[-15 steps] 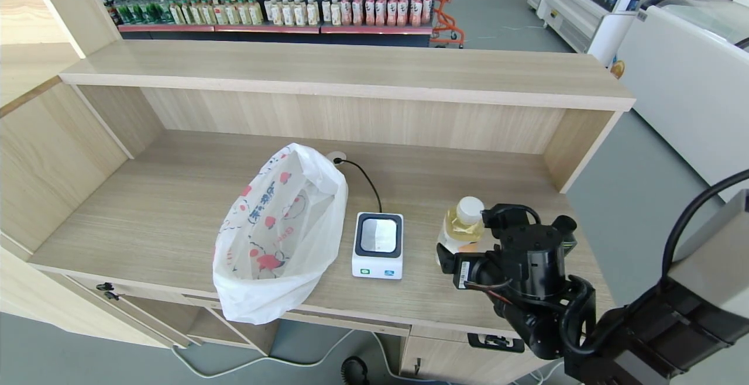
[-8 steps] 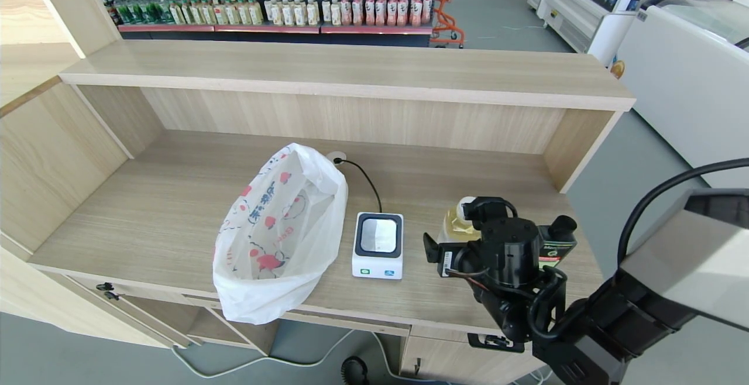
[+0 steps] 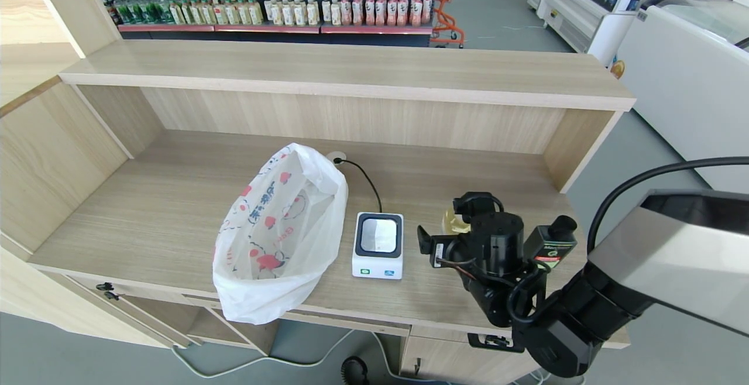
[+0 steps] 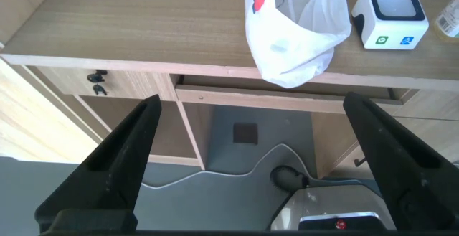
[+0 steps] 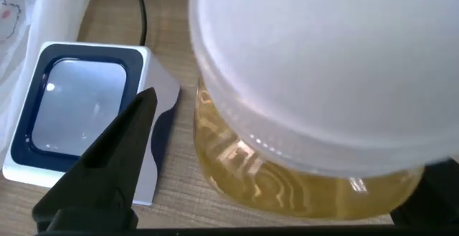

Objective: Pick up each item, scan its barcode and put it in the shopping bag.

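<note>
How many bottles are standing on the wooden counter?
1. The bottle of yellow drink stands on the counter, just right of the scanner, with the right gripper around it. The gripper might hide another behind it.

A shop: drink-stocked shelves, chest freezers and a checkout counter with scanner

light: bright, even, from overhead | shadows: soft, faint beside shopping bag | glare: pale sheen on scanner window | focus: bottle cap blurred close up | edges: head view bowed, wide-angle
</note>
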{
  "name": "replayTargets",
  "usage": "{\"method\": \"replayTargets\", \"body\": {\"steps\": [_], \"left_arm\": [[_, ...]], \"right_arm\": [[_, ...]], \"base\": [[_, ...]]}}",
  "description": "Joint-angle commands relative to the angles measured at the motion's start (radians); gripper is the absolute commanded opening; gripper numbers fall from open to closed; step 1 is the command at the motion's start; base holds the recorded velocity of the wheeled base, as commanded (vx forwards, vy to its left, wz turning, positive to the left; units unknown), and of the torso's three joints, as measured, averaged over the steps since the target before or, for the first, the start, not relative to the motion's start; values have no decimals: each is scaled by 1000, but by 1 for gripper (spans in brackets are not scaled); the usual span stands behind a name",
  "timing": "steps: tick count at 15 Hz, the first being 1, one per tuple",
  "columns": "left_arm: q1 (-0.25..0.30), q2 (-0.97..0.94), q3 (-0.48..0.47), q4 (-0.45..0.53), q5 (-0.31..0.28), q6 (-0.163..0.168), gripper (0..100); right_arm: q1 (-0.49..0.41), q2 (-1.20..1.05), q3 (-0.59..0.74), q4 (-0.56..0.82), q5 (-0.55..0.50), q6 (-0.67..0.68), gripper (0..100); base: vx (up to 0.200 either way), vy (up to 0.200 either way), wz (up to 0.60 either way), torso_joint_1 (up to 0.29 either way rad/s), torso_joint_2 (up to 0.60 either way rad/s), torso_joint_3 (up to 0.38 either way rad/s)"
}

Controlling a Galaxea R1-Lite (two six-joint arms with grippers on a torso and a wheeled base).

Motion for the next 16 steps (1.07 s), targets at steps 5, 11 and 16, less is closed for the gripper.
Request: {"method": "replayTargets", "body": {"steps": [5,11,16], "left_arm": [[0,0,0,0,0,0,100],[0,0,0,0,0,0,100],[0,0,0,0,0,0,100]], "right_arm": [[-6,43,-9,-59,48,-35,100],[-74,64,-1,-145,177,-79,0],[-106,72,-1,-147,207,-127,0]], "base": [[0,0,0,0,0,0],[0,0,0,0,0,0],[0,0,0,0,0,0]]}}
